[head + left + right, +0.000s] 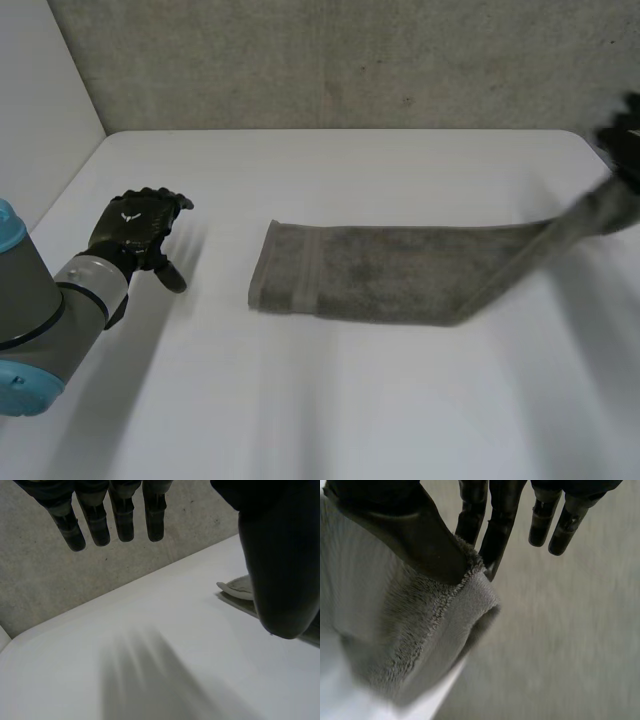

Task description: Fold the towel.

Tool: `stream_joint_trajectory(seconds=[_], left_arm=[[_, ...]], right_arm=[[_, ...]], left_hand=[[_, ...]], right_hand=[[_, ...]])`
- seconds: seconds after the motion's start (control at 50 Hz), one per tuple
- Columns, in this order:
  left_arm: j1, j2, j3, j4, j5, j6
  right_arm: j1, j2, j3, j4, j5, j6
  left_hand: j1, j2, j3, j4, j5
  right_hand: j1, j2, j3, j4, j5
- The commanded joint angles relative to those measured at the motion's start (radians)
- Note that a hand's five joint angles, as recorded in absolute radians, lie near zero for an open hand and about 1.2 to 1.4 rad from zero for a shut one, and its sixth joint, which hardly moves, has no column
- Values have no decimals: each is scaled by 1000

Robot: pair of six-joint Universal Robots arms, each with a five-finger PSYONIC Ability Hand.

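Left robot hand [135, 226]: 9 o'clock of towel [380, 272], relaxed, empty. Right robot hand [412, 535]: pinches towel's 3 o'clock end, apparently lifted; carry it to 9 o'clock, hems matched.

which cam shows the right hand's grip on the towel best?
Right wrist view: the right hand pinches the towel end between thumb and fingers, close up. Head view has that hand holding the towel's end lifted, grip detail unclear. Left wrist view catches a corner of the towel.
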Motion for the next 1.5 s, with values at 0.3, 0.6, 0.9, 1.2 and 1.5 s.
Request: stream_joint_trajectory(seconds=[0.3, 0.6, 0.9, 1.2, 1.5], left_arm=[[-1, 7, -3, 0, -5, -8], [-101, -8, 63, -2, -6, -10], [-290, -132, 238, -14, -10, -99], [-349, -352, 390, -65, -17, -192], [-306, -456, 499, -58, -253, -182]], right_arm=[[835, 393, -201, -175, 76, -2], [685, 131, 28, -169, 214, 178], [374, -41, 337, -44, 139, 501], [348, 141, 342, -86, 92, 498], [344, 131, 354, -99, 99, 497]], left_hand=[[-122, -64, -45, -56, -42], [-122, -64, -45, -56, -42], [-116, -58, -45, -56, -36], [-104, -47, -45, -56, -24], [-98, -41, -45, -56, -18]], right_hand=[[83, 109, -33, -53, 75], [-1139, -1113, -33, -53, -1147], [-1139, -1113, -33, -53, -1147], [-660, -634, -33, -53, -668], [-184, -157, -33, -53, -191]])
